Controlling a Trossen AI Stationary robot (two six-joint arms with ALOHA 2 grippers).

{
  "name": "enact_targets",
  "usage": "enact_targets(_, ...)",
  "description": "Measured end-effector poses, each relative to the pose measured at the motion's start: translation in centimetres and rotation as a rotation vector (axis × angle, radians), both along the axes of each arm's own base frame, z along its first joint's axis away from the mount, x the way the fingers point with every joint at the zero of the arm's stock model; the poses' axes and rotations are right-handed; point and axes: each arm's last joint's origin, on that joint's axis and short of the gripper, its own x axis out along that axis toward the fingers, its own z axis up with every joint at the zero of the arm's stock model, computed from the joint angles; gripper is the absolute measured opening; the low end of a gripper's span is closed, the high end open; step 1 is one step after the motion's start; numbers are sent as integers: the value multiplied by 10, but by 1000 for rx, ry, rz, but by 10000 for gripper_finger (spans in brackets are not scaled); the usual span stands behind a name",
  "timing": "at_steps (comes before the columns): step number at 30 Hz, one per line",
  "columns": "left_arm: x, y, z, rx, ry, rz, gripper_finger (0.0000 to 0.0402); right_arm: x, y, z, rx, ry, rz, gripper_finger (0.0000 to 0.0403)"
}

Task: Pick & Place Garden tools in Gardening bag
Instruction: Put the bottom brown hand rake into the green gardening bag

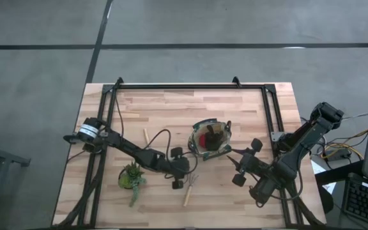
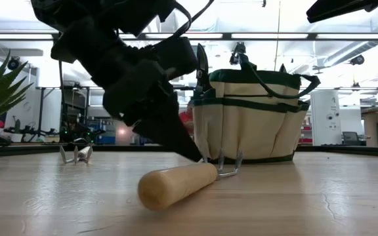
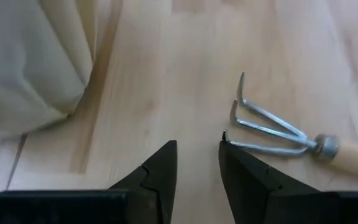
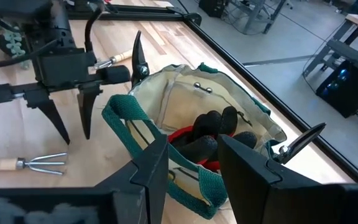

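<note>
Looking straight down from the high view, the small round olive-green and tan fabric gardening bag (image 1: pixel 211 139) sits near the table's middle with the red-and-black glove (image 1: pixel 204 138) already inside. The left gripper (image 1: pixel 183 167) hangs just beside the bag, above a thin wooden-handled rake with metal prongs (image 1: pixel 190 190); a second wooden-handled tool (image 1: pixel 146 136) lies farther back, and the small green potted succulent (image 1: pixel 131 176) stands close to the left arm. A wide swing of that arm could knock the plant over.

From the low view, the rake's pale wooden handle (image 2: pixel 174 184) lies near the camera with its prongs pointing toward the bag (image 2: pixel 249 117), and a dark finger comes down close to the prong end. Being round, the handle would probably roll if nudged from one side.

Through the left wrist view, the left gripper (image 3: pixel 197 163) stands partly open with nothing in it, and the rake's prongs (image 3: pixel 263 123) sit off to one side of the gap, one fingertip almost over the nearest prong. Closing here would likely catch a single prong or miss entirely.

Through the right wrist view, the right gripper (image 4: pixel 191 155) is open and empty, poised beside the bag, pointing toward its mouth, where the glove (image 4: pixel 210 140) lies. Dropping lower could snag the rim or handle and drag the bag.
</note>
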Motion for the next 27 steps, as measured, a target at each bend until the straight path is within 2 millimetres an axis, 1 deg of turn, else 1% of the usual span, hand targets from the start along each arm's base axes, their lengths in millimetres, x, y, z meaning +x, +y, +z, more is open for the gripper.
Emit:
enact_targets(6, 4, -3, 5, -39, -56, -83, 122, 0, 0, 0, 3, -3, 0, 136)
enact_targets(11, 4, -3, 4, -24, -48, -96, 122, 0, 0, 0, 5, -5, 0, 141)
enact_targets(18, 10, 2, 9, -5, -119, -114, 122, 1, 0, 0, 5, -10, -1, 133)
enact_targets(23, 10, 2, 9, 0, -119, -137, 122, 1, 0, 0, -7, -17, -2, 127)
enact_targets(27, 11, 1, 3, -19, -98, -170, 122, 1, 0, 0, -10, -23, -3, 131)
